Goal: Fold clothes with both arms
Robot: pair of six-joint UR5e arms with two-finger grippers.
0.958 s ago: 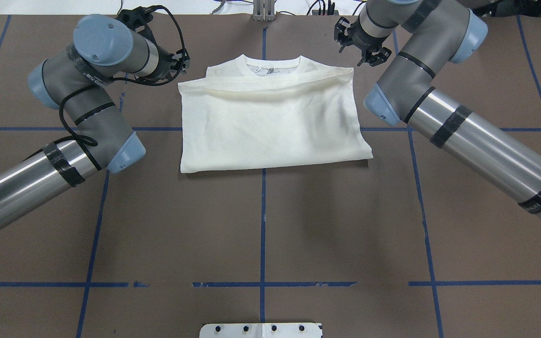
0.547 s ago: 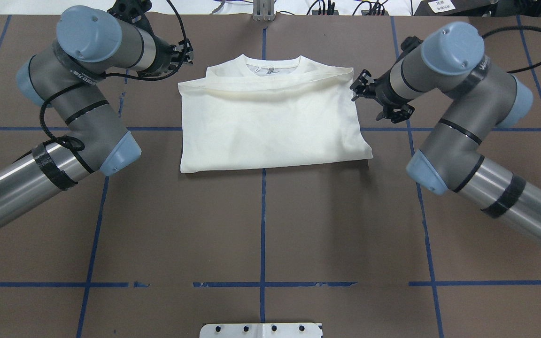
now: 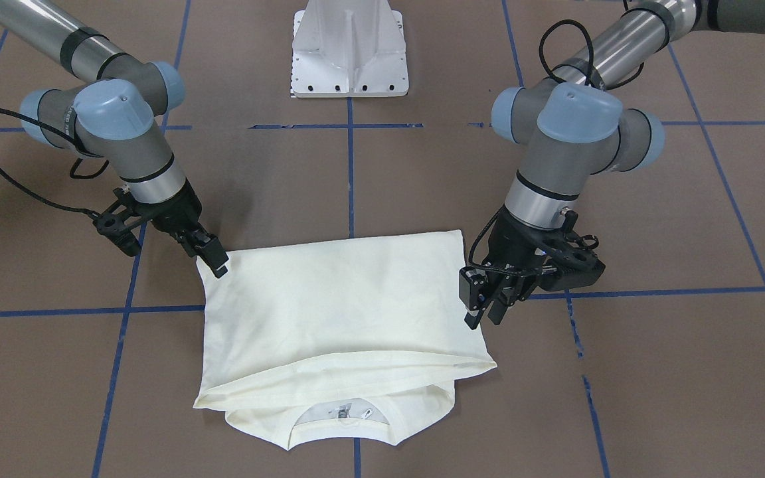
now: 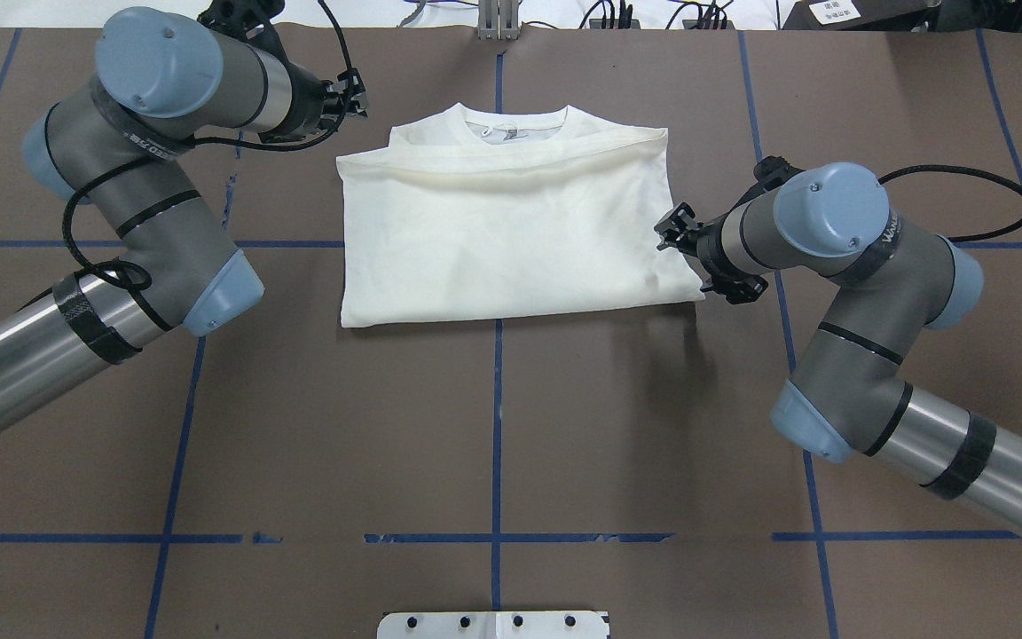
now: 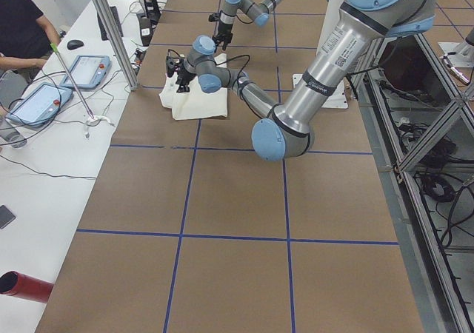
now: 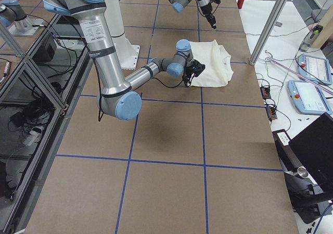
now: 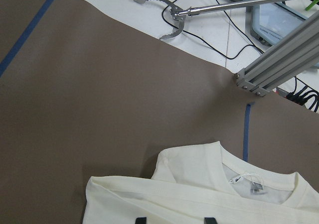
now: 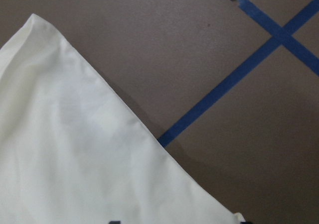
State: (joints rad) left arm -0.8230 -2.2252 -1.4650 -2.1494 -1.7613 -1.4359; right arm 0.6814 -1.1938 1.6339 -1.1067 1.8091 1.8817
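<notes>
Lying folded on tbl [image 4: 493, 426]: tee [image 4: 511, 231].

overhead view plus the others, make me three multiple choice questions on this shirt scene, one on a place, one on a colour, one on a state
1. Relative to the white pedestal base, which way does the T-shirt's collar point?
A. toward it
B. away from it
C. sideways, toward the robot's left arm

2. What colour are the tape lines on the table?
A. red
B. yellow
C. blue

3. What state is the T-shirt in?
A. folded, lying on the table
B. spread out with both sleeves extended
C. hanging lifted off the table

Answers:
1 B, in the front-facing view the collar lies at the edge opposite the base.
2 C, blue lines cross the brown surface.
3 A, it is a compact rectangle resting on the table with no sleeve sticking out.
</notes>
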